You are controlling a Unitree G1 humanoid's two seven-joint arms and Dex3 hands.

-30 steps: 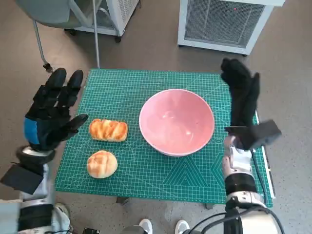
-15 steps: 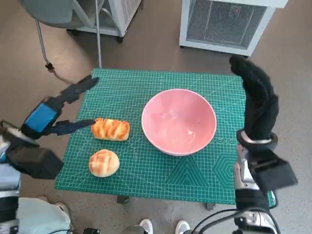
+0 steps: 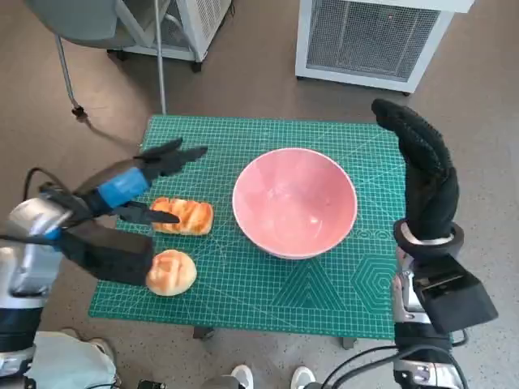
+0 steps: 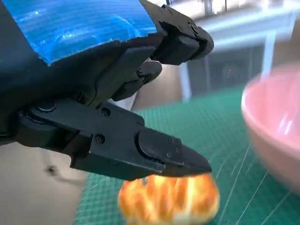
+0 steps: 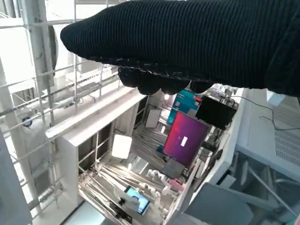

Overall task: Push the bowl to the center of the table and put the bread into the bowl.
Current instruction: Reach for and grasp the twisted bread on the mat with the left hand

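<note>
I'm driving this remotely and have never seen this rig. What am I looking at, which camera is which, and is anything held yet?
This is a humanoid robot at a small table with a green mat. The big picture looks down from its head; the other two come from cameras behind each wrist. On the mat lie a pink bowl, a long bread and a round bread. The left robot hand, blue-taped, hovers open over the long bread; its wrist camera shows the bread below its fingers, ungrasped. The right robot hand, gloved, is raised beside the bowl, holding nothing.

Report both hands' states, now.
Left hand: open, fingers spread over the elongated golden bread roll, holding nothing.
Right hand: open, holding nothing.
</note>
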